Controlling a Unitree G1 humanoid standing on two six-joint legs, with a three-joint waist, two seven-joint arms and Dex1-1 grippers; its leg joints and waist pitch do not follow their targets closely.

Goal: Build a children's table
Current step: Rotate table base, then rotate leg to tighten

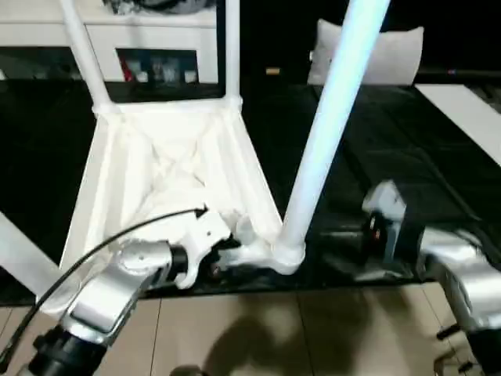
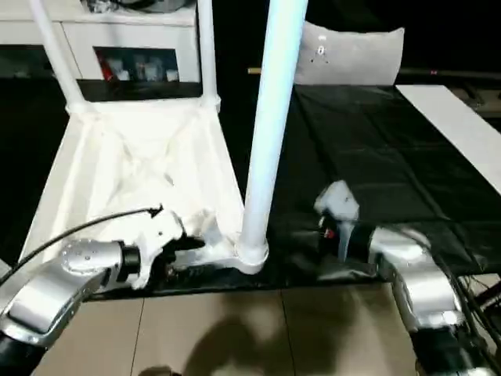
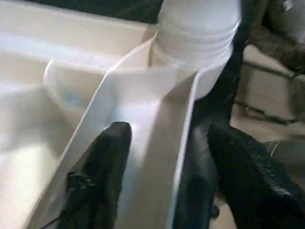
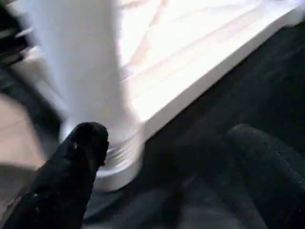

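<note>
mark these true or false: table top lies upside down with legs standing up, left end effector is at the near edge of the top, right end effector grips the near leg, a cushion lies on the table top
1. The table top lies underside up with legs rising from its corners. True.
2. The left end effector straddles the top's near rim. True.
3. The right end effector is closed on the near leg. False: it is open beside the leg's base.
4. A cushion lies on the table top. False: it sits beyond, on the dark mat.
</note>
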